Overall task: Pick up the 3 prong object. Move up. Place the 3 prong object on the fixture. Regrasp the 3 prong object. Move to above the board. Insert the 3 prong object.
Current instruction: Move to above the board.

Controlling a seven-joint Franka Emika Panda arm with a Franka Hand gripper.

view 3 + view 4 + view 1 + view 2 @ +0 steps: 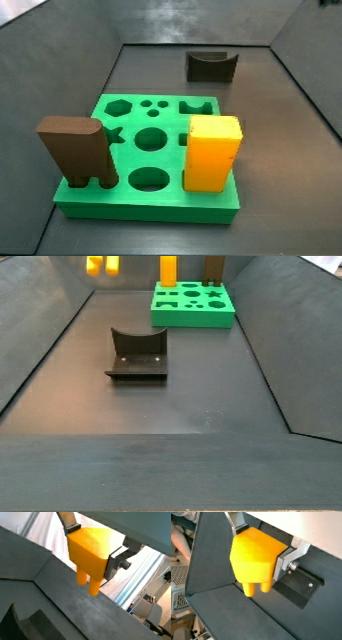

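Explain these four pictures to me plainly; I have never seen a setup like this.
A robot arm works in a dark bin. Two cameras ride on its wrist: both wrist views show the gripper, two silver plates clamped on the 3 prong object, an orange block held in the air, prongs down. Two fixed cameras watch from the sides. They show the green board with shaped holes, a brown block and a tall orange block standing in it, and the dark fixture on the floor.

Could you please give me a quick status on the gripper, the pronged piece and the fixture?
Gripper raised, shut on small orange-yellow plastic 3 prong object, prongs down. Dark grey U-notched fixture empty on floor. Green board holds tall brown and yellow blocks.
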